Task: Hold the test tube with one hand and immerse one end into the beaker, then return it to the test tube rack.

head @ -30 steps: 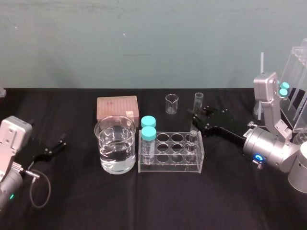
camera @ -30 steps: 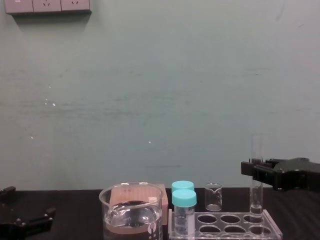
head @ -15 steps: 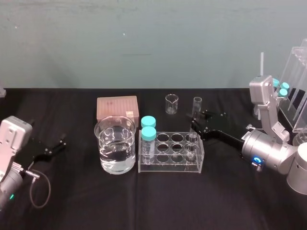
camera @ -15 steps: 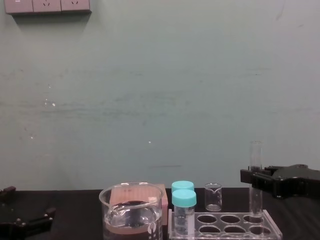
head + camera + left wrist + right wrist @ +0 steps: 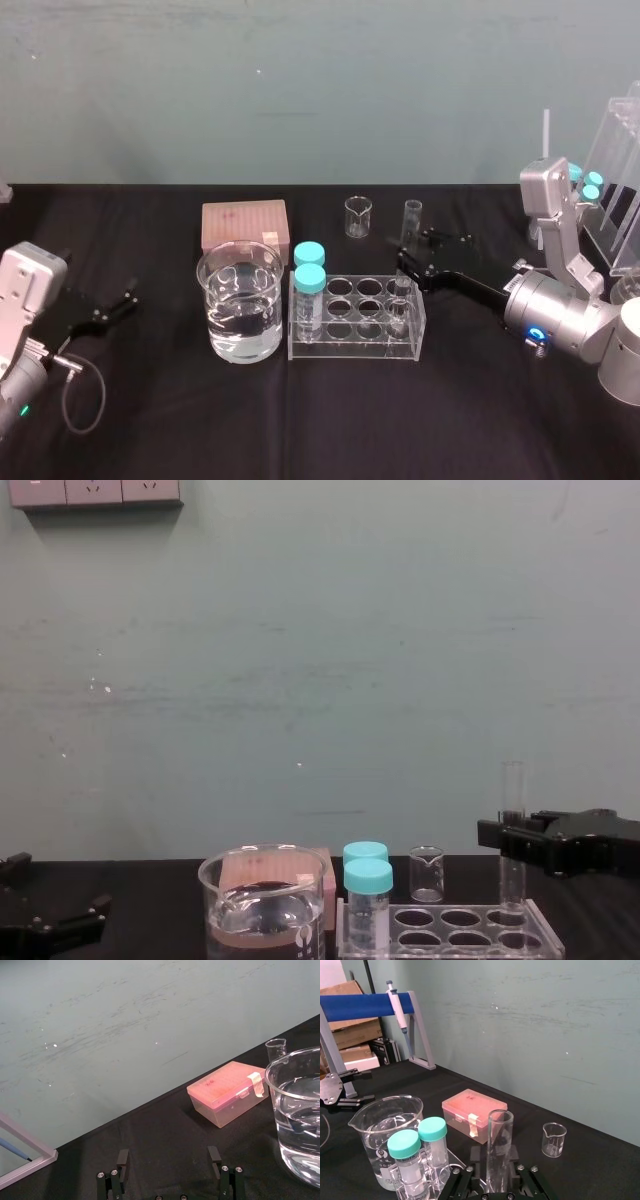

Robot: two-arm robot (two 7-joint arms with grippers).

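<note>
Since the tube (image 5: 411, 216) must stand straight, my right gripper (image 5: 405, 260) is letting go of it upright, foot in the rack's (image 5: 352, 347) right-end hole, apart from the beaker (image 5: 240, 300); my left gripper (image 5: 120, 302) idles open.

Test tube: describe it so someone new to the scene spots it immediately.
Find the clear test tube rack mid-table, right of the beaker. The test tube stands in its far right hole, between the right hand's opening fingers. It alone is tall, thin and uncapped; the vials are teal-capped.
</note>
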